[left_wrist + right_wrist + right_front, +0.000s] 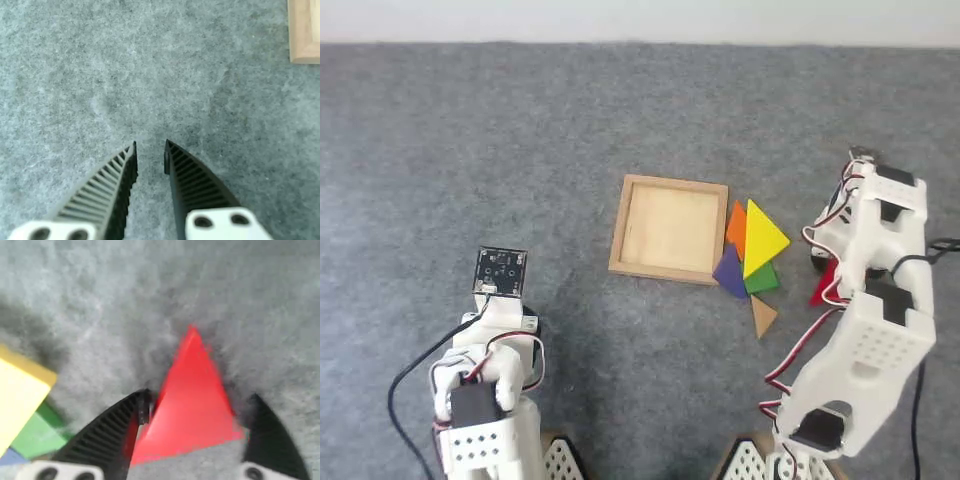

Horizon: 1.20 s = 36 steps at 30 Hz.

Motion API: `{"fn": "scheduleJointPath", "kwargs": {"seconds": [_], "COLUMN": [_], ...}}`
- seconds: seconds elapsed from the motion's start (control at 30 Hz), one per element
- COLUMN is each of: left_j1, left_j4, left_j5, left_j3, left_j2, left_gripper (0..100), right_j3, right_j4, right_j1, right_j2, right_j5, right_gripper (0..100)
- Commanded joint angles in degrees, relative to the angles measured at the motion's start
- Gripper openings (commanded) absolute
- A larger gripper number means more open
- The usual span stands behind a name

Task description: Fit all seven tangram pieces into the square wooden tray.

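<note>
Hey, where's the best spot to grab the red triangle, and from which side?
Probably from above, across its wide end. The red triangle seems to lie flat on the carpet, clear of the yellow piece, so both slanted edges are free. The right gripper straddles it there, open, its fingers beside those edges and the tip pointing away.

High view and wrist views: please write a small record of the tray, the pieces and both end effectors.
tray: square wooden tray, empty
beside tray: orange piece, yellow triangle, purple piece, green piece, tan triangle
red triangle: straddled by right end effector
right end effector: open
left end effector: slightly open above bare carpet
</note>
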Motion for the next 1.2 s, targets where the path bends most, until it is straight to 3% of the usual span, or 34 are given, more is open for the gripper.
{"fn": "scheduleJointPath", "kwargs": {"seconds": [0.0, 0.13, 0.33, 0.47, 0.67, 1.17], "left_j1": [-0.4, -0.4, -0.4, -0.4, -0.4, -0.4], "left_j4": [0.0, 0.0, 0.0, 0.0, 0.0, 0.0], "left_j5": [0.1, 0.1, 0.1, 0.1, 0.1, 0.1], "left_j3": [-0.4, -0.4, -0.4, -0.4, -0.4, -0.4], "left_j2": [-0.7, -0.7, -0.7, -0.7, -0.7, -0.7], "left_gripper": [9, 9, 9, 9, 9, 9], "right_j3": [1.3, 3.5, 3.7, 4.0, 4.0, 2.5], "right_j4": [4.2, 4.5, -1.3, -2.9, -2.9, -5.6], "right_j1": [0.7, -0.9, -1.4, -1.0, -1.0, -0.9], "right_j2": [-3.1, -6.0, -5.7, -5.1, -5.5, -4.9], "right_j5": [-1.1, -9.8, -13.4, -8.9, -8.3, -5.8], "right_gripper": [45.8, 38.6, 23.8, 27.3, 37.5, 37.9]}}
